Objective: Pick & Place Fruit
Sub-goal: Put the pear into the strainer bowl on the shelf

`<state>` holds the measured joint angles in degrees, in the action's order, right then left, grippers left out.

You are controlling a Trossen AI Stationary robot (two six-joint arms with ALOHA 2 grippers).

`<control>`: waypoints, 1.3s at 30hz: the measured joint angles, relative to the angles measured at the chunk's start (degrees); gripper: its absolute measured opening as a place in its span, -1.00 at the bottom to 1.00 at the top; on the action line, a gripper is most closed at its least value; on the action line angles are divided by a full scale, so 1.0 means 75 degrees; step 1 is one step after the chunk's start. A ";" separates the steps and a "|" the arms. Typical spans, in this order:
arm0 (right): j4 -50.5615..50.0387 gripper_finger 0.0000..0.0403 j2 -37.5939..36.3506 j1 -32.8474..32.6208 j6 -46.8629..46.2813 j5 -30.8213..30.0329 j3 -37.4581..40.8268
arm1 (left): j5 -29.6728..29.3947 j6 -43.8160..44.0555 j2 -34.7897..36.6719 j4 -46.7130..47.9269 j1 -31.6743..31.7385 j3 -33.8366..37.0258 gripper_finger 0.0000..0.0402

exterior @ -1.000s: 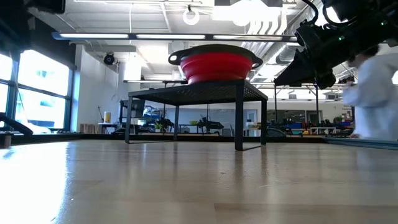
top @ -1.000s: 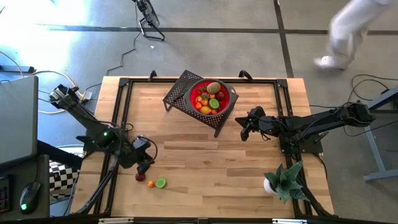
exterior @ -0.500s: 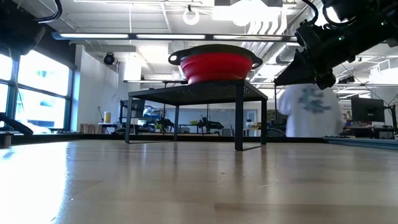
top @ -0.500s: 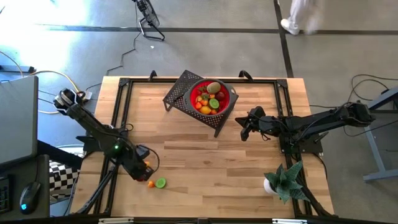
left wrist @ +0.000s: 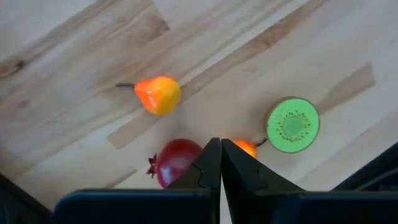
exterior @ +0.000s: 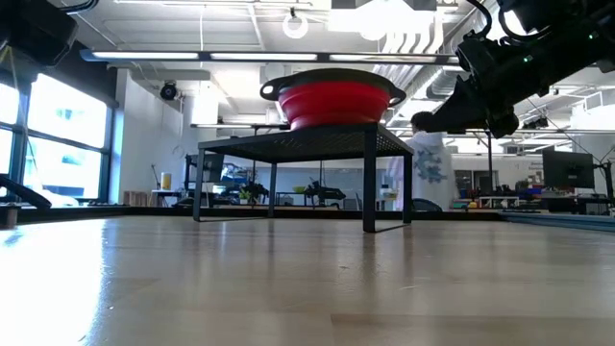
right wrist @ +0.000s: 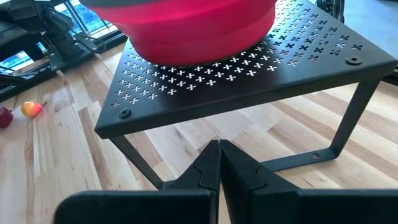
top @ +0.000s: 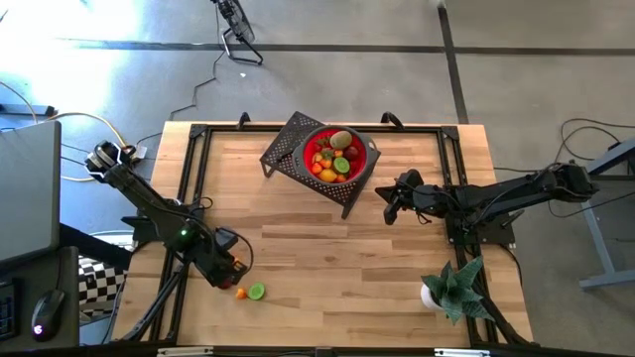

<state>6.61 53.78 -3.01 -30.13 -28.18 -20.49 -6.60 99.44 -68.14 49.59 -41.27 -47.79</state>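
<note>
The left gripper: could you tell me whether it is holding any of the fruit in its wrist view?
No; the left gripper is shut with nothing between its fingers, and the pomegranate lies on the table.

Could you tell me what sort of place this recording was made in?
Probably a robotics lab or open workshop: two robot arms work at a framed wooden table on a concrete floor, with desks and ceiling ducts behind it.

No readable text, label, brand, number or sign shows in any view.
</note>
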 joint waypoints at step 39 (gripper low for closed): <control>-0.0001 -0.99 0.0001 0.0000 0.0455 0.0003 0.0003 | -0.0068 0.2089 -0.0035 0.0535 0.0000 0.0017 0.58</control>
<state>6.60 53.78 -3.01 -26.71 -28.16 -20.47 -7.11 115.10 -68.40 53.61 -41.28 -47.66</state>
